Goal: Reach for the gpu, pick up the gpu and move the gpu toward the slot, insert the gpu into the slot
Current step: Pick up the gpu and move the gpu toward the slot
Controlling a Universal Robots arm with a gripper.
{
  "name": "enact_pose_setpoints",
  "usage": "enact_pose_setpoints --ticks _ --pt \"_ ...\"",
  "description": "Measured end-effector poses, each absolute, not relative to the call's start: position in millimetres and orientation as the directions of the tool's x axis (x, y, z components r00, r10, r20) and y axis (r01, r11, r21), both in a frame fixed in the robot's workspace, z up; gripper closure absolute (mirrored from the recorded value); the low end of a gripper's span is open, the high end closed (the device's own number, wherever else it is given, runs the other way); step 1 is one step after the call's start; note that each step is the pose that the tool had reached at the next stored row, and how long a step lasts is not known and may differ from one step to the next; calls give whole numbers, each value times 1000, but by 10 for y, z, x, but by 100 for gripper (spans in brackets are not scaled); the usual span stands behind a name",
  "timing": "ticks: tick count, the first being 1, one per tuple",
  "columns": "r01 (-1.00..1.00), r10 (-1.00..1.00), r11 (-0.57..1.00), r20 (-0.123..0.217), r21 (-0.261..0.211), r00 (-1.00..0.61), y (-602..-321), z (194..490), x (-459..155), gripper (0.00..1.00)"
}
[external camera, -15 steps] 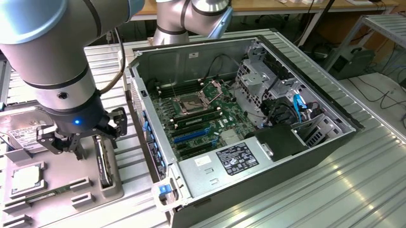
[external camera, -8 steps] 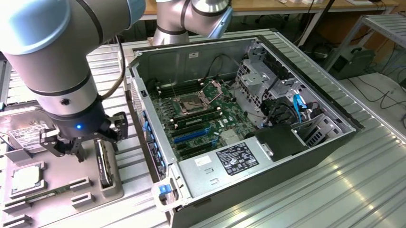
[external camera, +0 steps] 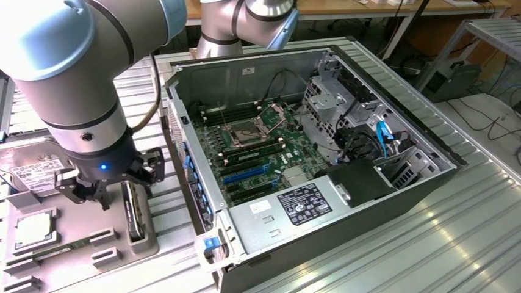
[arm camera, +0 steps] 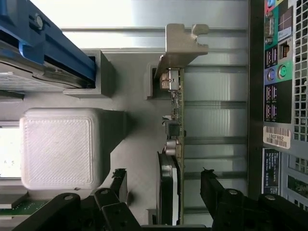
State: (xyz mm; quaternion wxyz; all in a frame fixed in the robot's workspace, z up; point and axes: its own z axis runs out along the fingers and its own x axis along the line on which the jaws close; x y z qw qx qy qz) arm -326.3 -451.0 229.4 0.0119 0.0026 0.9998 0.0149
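Tool [external camera: 112, 188] hangs wide open astride the thin black silver-bracketed gpu [external camera: 133, 210], stood on edge in a grey holder [external camera: 143, 242] at the exterior view's lower left, likely so both faces offer grip.

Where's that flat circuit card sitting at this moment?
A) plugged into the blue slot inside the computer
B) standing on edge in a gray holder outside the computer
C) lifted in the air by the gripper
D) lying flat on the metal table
B: the card stands on edge in the gray holder, with the open gripper straddling it.
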Motion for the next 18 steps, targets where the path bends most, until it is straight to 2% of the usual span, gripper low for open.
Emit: enact_pose_setpoints --ticks 11,14,15,17,18 --pt "5 6 1000 -24 30 -1000 -4510 2293 -3263 29" --pt "5 6 1000 -24 30 -1000 -4510 2293 -3263 48" --pt "5 6 1000 -24 30 -1000 -4510 2292 -3262 48" --pt "5 6 1000 -24 30 -1000 -4510 2291 -3259 61" --pt "5 6 1000 -24 29 -1000 -4509 2289 -3255 61"
